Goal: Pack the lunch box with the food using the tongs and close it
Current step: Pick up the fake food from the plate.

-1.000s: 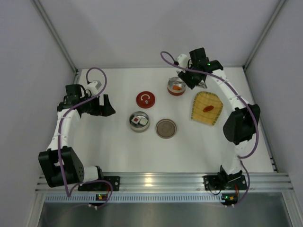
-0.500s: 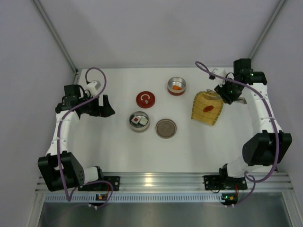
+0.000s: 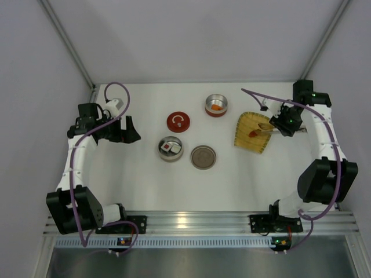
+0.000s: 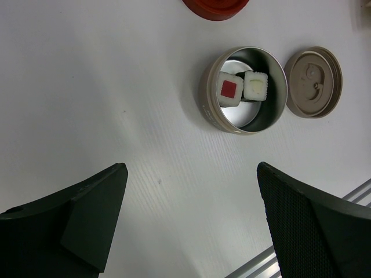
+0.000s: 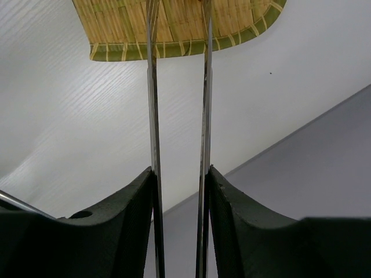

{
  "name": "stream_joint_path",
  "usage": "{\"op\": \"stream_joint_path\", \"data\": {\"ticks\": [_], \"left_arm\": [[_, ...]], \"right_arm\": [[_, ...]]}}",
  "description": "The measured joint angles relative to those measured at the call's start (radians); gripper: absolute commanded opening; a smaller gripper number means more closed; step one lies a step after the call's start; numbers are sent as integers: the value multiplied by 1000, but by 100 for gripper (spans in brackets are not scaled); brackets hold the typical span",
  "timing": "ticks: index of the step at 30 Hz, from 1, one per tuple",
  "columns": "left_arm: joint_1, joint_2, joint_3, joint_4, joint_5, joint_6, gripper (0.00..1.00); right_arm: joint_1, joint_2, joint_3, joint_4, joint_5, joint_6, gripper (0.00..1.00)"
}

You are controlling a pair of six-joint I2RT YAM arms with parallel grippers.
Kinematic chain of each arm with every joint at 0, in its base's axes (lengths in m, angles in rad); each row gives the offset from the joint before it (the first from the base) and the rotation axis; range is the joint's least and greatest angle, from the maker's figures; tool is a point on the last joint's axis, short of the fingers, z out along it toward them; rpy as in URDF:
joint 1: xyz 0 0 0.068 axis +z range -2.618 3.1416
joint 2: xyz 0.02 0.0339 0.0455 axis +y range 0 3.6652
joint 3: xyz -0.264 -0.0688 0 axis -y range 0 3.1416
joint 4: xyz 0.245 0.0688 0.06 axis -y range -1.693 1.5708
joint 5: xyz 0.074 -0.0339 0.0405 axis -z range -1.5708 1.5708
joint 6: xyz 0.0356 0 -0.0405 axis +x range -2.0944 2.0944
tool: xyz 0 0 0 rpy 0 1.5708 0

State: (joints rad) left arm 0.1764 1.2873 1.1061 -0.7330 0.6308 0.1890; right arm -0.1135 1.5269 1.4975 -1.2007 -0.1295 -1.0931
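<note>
Tongs (image 5: pixel 153 116) clamped in right jaws, tips at reddish piece (image 3: pixel 253 133) on mat (image 3: pixel 246 123); left jaws agape.

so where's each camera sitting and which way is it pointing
Top: overhead behind the robot, looking down on the table; left arm and right arm show.
Left wrist: looks down at the open tin and a lid; open left gripper frames the bottom.
Right wrist: looks along the tongs to the mat; right gripper clamps them.
Shared: top and right wrist both show mat and tongs.
</note>
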Motion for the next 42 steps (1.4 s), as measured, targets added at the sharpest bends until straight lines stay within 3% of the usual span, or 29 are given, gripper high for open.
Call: {"op": "stream_joint_path", "data": {"ticks": [28, 42], "left_arm": [[0, 31, 38, -21, 0, -5, 98], [0, 36, 42, -21, 0, -12, 98]], "right_arm": [[13, 193, 56, 24, -15, 2, 45], [21, 230, 108, 29, -43, 188, 46]]}}
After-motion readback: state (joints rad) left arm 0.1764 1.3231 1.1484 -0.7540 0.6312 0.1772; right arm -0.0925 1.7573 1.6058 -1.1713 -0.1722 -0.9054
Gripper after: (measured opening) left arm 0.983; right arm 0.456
